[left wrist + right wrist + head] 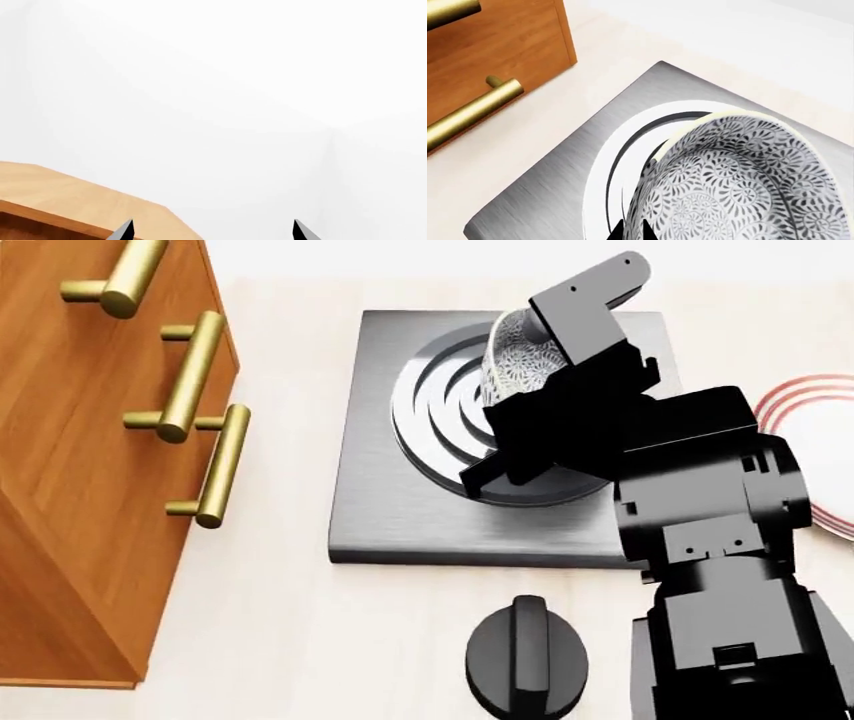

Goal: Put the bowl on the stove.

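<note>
A: What does the bowl [740,185] look like?

B: Deep and round, white-grey, with a fine dark leafy floral pattern over the inside and a pale cream rim. From the head camera only a patterned sliver of it [518,360] shows, tipped on its side beside the black arm.

A: Where is it?

B: Over the round burner of the stove [387,510], a flat square slab of dark grey brushed metal with raised concentric rings. Whether the bowl touches the rings or hangs above them, I can't tell.

A: And the right claw [632,231]?

B: Its two dark fingertips sit pressed together on the bowl's wall, near the rim, so it is pinching the bowl.

A: The left claw [213,231]?

B: Two dark tips well apart, spread, with nothing between them. Its camera looks at blank white walls and a corner of a wooden top [73,197].

A: The surroundings?

B: A pale cream counter [294,630]. On the left stands a wooden cabinet [80,490] with brass bar handles [214,465]. Near the stove's near edge sits a black round knob [527,660]. At the far right, a white plate [807,405] with red rim rings peeks out behind the arm.

A: Does any view add something?

B: Only the right wrist camera shows the bowl's inside; only the head camera shows the knob and plate.
</note>
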